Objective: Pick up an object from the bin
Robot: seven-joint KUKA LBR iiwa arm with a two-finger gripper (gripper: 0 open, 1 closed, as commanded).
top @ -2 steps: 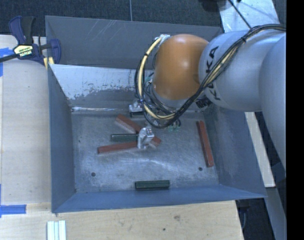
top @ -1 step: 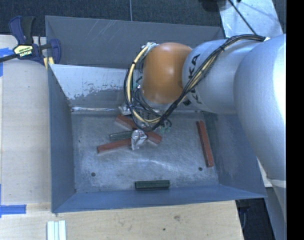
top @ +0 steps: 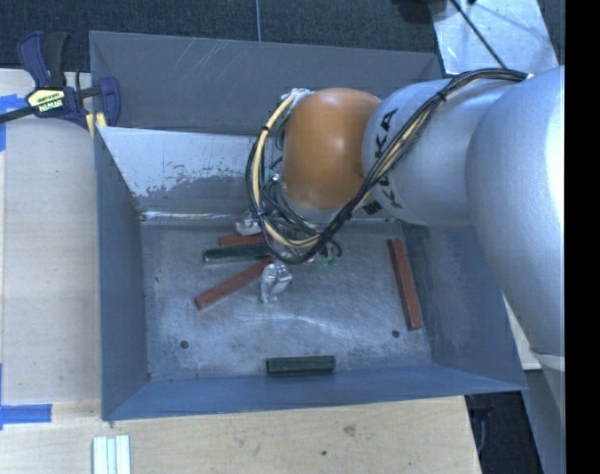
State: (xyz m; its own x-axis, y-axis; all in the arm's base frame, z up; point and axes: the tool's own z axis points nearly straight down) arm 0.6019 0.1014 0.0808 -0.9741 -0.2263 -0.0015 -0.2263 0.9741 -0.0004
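Gripper (top: 273,282) sits low at the right end of the slanted red-brown bar (top: 226,287); contact and opening cannot be told. Advise squaring across the bar's narrow width before closing, clear of the dark bar (top: 236,255) just beyond.

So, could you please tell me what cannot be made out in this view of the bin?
- Camera view: the right ends of the dark stick and the short brown piece behind it are hidden by the wrist cables.
- Whether the gripper touches the brown stick is too small to tell.
- The bin's right rear corner is hidden by the arm.
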